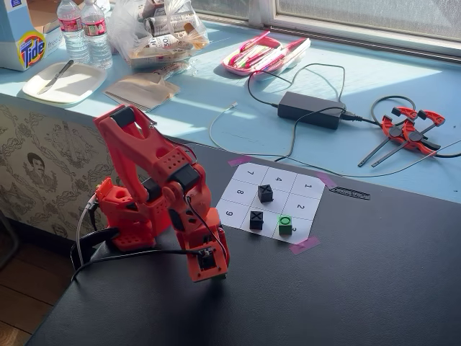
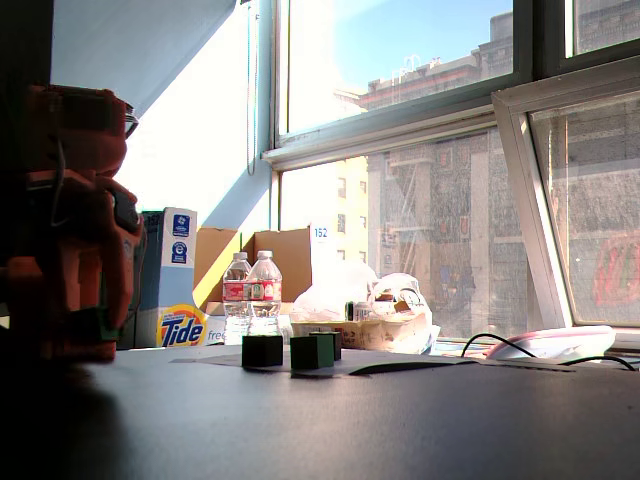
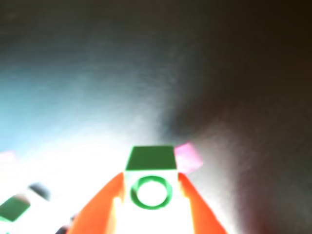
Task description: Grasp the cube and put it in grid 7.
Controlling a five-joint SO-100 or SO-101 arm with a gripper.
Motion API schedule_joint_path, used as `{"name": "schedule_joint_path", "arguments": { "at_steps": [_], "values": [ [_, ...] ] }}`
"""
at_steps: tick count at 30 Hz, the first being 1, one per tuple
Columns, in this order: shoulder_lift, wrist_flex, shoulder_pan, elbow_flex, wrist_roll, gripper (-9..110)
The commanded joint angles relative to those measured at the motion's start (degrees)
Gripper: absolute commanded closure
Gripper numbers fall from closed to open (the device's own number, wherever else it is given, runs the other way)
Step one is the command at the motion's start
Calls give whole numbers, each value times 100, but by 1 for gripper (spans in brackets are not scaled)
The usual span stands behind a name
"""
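Two orange plastic jaws clamping a small green cube (image 3: 151, 187) with ring face, matte black tabletop (image 1: 374, 288), white paper grid (image 1: 272, 202)

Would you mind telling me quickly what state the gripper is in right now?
Gripper: jaws shut on a green cube marked with a ring, seen in the wrist view.

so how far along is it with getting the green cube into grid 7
Done: in the wrist view the cube sits between the orange fingers, which look closed on its sides, so the grasp seems made. In hand: the arm has them low over the black table, off the paper grid. Left: grid 7 is bare, so carrying and placing remain.
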Motion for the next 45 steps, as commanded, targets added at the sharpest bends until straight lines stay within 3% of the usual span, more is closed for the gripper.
{"name": "schedule_joint_path", "arguments": {
  "at_steps": [1,10,16,23,32,45],
  "values": [
    [149,1046,-756,-1556,334,101],
    [-1740,3683,-4878,-6354,1582,101],
    [-2962,3190,-6319,-6592,1890,101],
    [-4289,2654,-7207,-6671,2039,101],
    [-4843,1696,-7304,-6091,1846,101],
    [-5660,1187,-7611,-5827,1714,101]
  ]
}}
